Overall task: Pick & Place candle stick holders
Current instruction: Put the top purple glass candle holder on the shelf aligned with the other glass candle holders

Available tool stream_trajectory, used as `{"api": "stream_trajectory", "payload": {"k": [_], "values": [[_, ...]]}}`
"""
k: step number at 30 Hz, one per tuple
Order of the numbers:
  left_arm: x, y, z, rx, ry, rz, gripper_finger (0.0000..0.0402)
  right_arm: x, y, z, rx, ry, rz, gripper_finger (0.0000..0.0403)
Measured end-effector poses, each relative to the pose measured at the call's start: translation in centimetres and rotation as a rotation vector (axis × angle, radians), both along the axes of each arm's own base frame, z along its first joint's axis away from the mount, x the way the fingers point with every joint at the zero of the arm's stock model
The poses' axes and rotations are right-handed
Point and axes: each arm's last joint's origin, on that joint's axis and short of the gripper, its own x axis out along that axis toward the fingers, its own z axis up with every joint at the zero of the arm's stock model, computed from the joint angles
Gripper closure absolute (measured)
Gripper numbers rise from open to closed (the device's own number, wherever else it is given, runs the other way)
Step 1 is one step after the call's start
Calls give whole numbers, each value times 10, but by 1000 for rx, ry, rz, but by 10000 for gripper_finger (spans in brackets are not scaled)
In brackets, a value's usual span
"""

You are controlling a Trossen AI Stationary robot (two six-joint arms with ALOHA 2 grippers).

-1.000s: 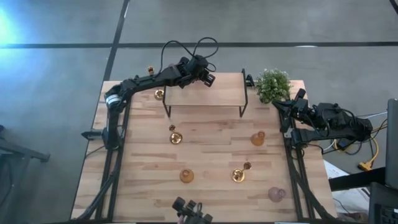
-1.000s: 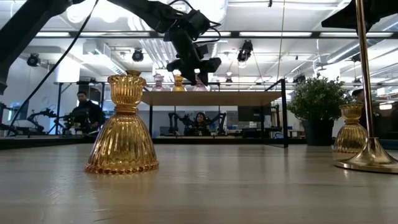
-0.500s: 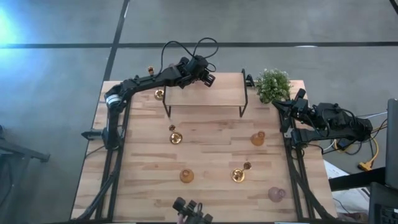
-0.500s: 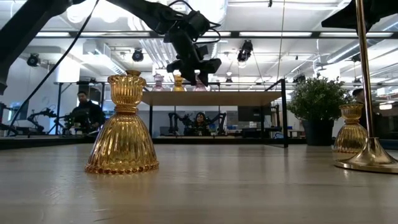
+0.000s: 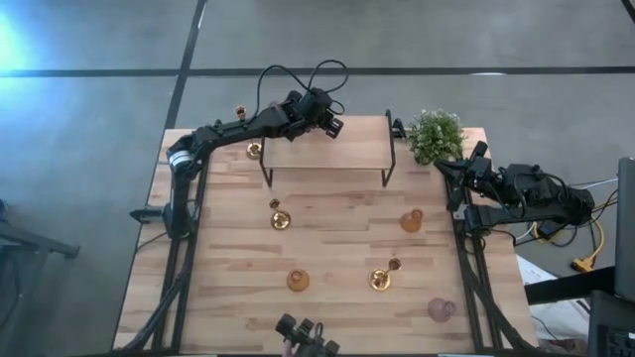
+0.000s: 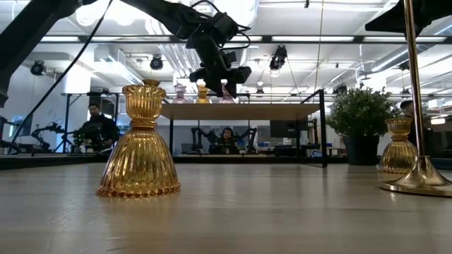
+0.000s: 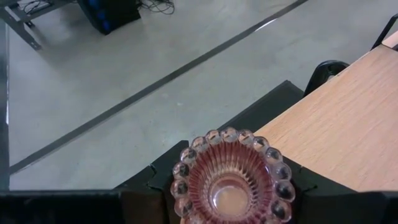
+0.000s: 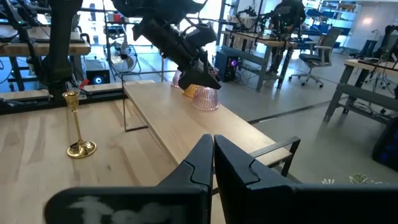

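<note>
My left gripper [image 5: 330, 126] reaches over the far left corner of a wooden shelf [image 5: 347, 151] and is shut on a pink glass holder [image 7: 230, 182]. That holder stands on the shelf beside an amber one [image 6: 203, 92] and another pink one [image 6: 180, 92]. On the table stand two amber holders [image 5: 298, 281] [image 5: 412, 220], a pink one [image 5: 440, 309] and three gold candlesticks [image 5: 281, 219] [image 5: 380, 281] [image 5: 254, 151]. My right gripper [image 8: 212, 155] is shut and empty at the table's right edge. My left gripper has the pink holder's beaded top rim [image 7: 179, 186] between its two fingers [image 7: 155, 186], one on each side. The fingers come from above, slanting down. The holder stands upright with its wide base [image 8: 206, 101] on the shelf top.
A green potted plant [image 5: 435, 135] stands at the table's far right corner, beside the shelf's right leg [image 5: 388, 149]. People sit at benches in the room beyond the table [image 6: 95, 123]. Bare wood [image 5: 337, 213] lies under and in front of the shelf.
</note>
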Motion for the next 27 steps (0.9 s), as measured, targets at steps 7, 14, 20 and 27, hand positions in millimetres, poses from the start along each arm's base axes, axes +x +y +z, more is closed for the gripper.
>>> {"api": "stream_trajectory", "payload": {"k": [7,14,20,27], "values": [[0,0,0,0,1,1,236,0,0,0,0,0,0,394],[0,0,0,1,2,1,236,0,0,0,0,0,1,394],[0,0,0,3,4,6,236,0,0,0,0,0,0,394],[-1,0,0,12,9,21,236,0,0,0,0,0,1,394]]}}
